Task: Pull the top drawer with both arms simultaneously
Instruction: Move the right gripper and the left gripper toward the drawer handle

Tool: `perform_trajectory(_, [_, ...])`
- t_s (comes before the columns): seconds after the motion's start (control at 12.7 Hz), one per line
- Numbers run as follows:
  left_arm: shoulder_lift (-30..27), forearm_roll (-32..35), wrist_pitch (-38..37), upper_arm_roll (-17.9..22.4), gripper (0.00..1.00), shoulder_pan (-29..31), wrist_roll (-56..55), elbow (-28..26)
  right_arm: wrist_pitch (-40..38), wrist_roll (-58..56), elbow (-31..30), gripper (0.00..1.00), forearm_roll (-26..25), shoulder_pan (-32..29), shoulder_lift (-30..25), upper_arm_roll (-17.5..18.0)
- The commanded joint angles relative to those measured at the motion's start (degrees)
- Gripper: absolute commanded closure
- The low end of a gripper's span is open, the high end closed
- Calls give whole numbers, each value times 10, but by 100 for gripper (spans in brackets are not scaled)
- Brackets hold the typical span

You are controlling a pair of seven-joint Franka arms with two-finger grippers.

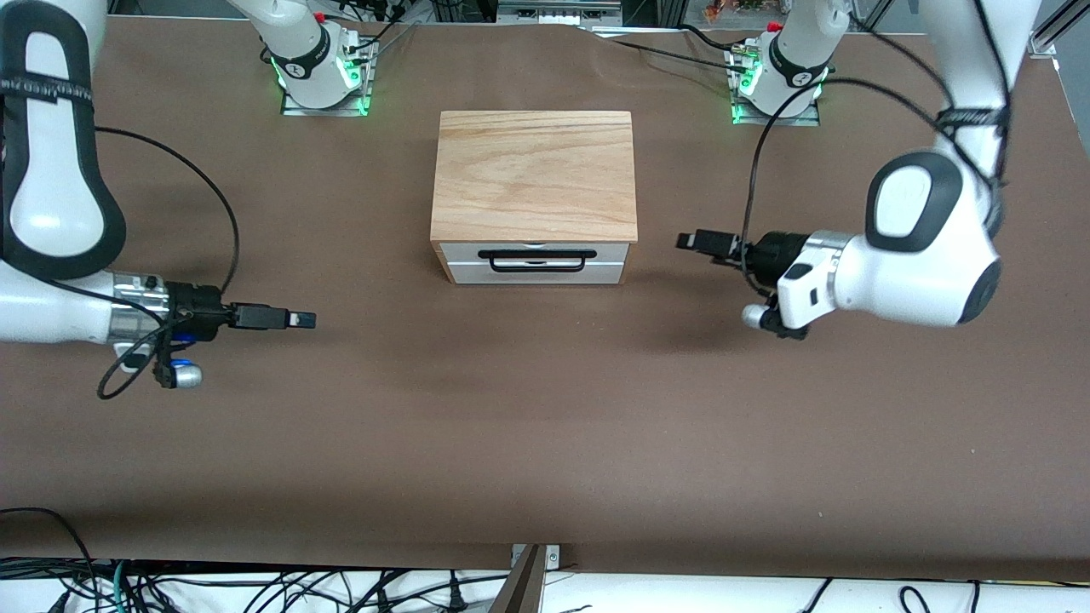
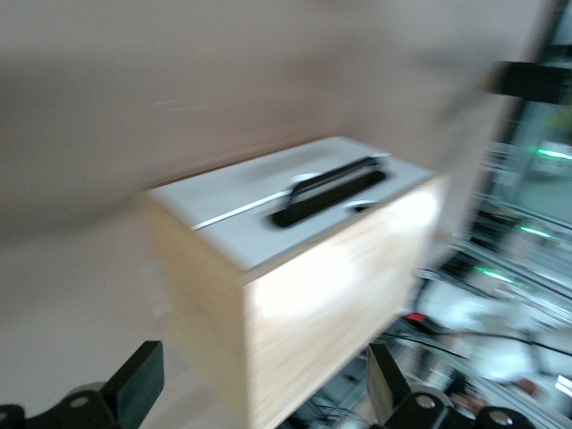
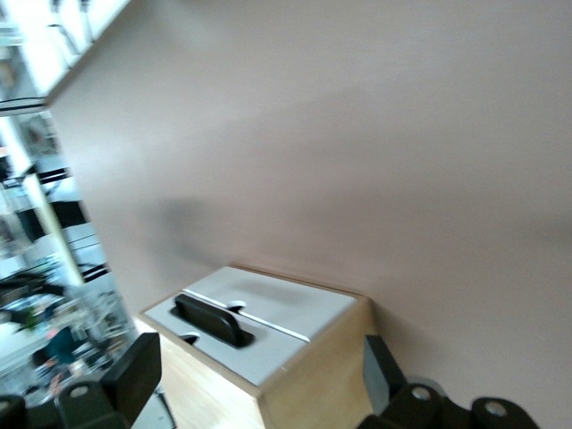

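A light wooden cabinet [image 1: 535, 174] stands mid-table. Its white top drawer front [image 1: 460, 252] faces the front camera, shut, with a black bar handle [image 1: 536, 254]. My right gripper [image 1: 302, 320] hovers over the brown table toward the right arm's end, open and empty, pointing at the cabinet. My left gripper [image 1: 688, 242] hovers toward the left arm's end, open and empty, also pointing at the cabinet. Both are well apart from the handle. The left wrist view shows the handle [image 2: 331, 188] well beyond my open fingers [image 2: 138, 384]. The right wrist view shows the handle [image 3: 210, 319] too.
The brown table mat [image 1: 545, 426] spreads around the cabinet. The arm bases [image 1: 319, 68] stand along the edge farthest from the front camera. Cables [image 1: 255, 587] lie below the table's nearest edge. A black cable [image 1: 754, 187] loops off the left wrist.
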Motion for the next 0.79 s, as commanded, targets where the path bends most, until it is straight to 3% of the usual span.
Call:
perform_trajectory(0.0, [81,-113,11,0,0,-12,129,28,3,-70,2,0,72,6,37,1])
perform_trajectory(0.16, [117,-188,52,1,0,-39,229,22,3,-113,-3,0,125,25,63,1])
perform_trajectory(0.39, [143,-324,60,1,0,-72,355,-26,-2,-225,-33,0,252,54,102,1])
perform_trajectory(0.71, [143,-389,58,-10,6,-75,459,-107,-4,-298,-54,0,339,103,128,2])
